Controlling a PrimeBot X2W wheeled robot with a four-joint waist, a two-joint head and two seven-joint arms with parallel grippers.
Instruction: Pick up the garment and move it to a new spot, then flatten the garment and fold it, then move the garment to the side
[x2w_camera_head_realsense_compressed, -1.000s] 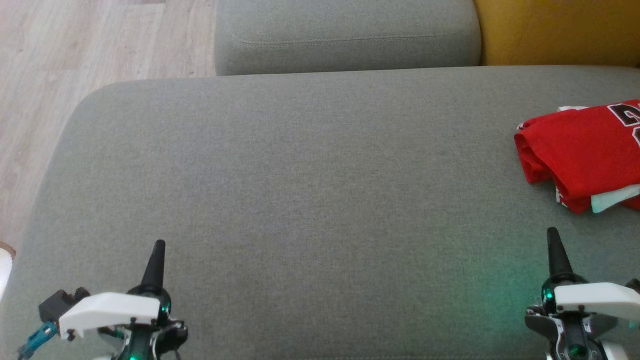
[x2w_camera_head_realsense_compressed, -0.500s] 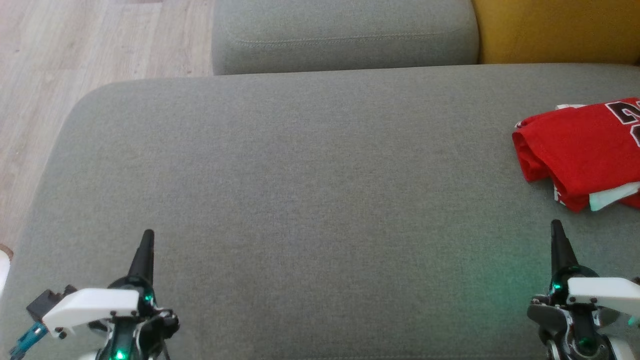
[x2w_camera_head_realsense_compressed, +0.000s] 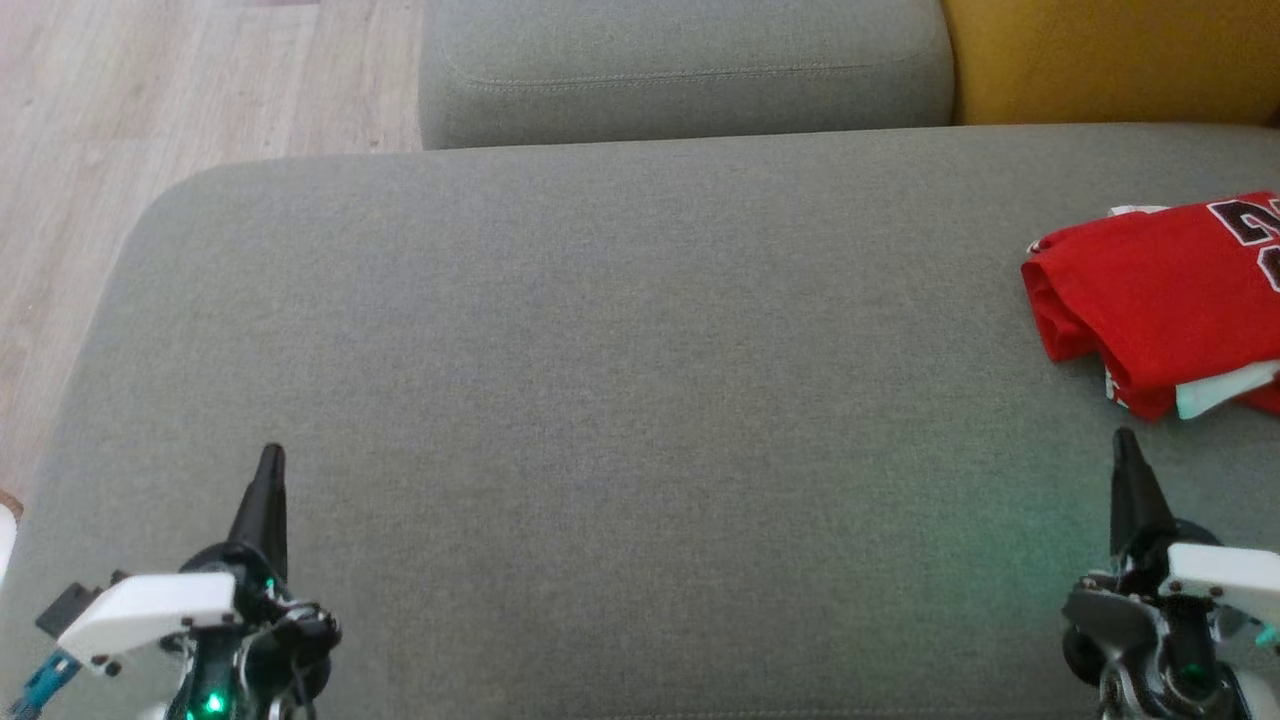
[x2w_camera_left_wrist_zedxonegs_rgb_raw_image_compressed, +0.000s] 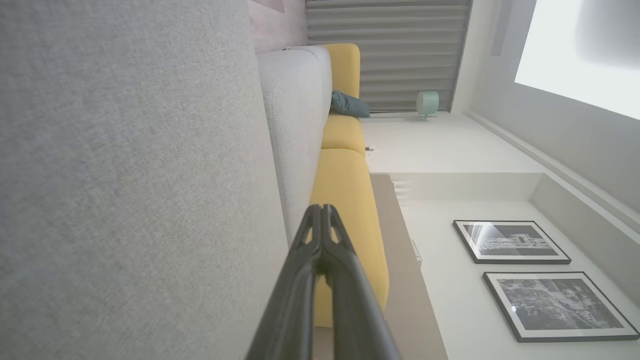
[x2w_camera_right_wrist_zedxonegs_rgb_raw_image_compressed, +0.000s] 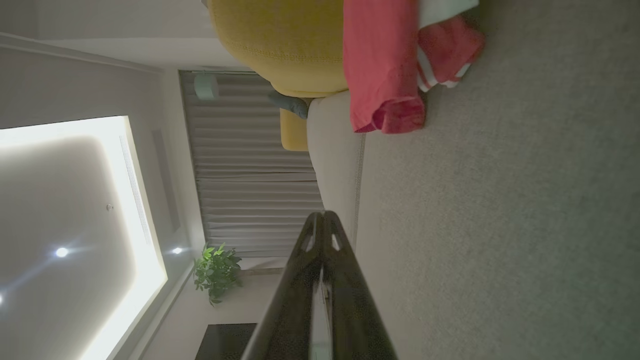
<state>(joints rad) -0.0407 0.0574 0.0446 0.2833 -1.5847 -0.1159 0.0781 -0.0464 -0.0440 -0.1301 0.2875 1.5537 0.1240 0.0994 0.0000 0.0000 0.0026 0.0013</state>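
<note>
Your left end effector (x2w_camera_head_realsense_compressed: 270, 462) sits at the lower left over the grey sofa seat (x2w_camera_head_realsense_compressed: 620, 340), fingers pressed together into one dark point, nothing in them. Your right end effector (x2w_camera_head_realsense_compressed: 1124, 442) mirrors it at the lower right, fingers closed tight too, and empty. The garment (x2w_camera_head_realsense_compressed: 1150, 290) lies in a folded red bundle on the seat at the right edge of the head view, partly cut off by the frame, with black-and-white lettering on top and a white sleeve poking out underneath. It's just ahead of your right fingertips — near, but not touching. Beyond the seat you've got another grey cushion (x2w_camera_head_realsense_compressed: 690, 70), a yellow one (x2w_camera_head_realsense_compressed: 1110, 60) beside it, and wood floor (x2w_camera_head_realsense_compressed: 180, 110) off to the left
</note>
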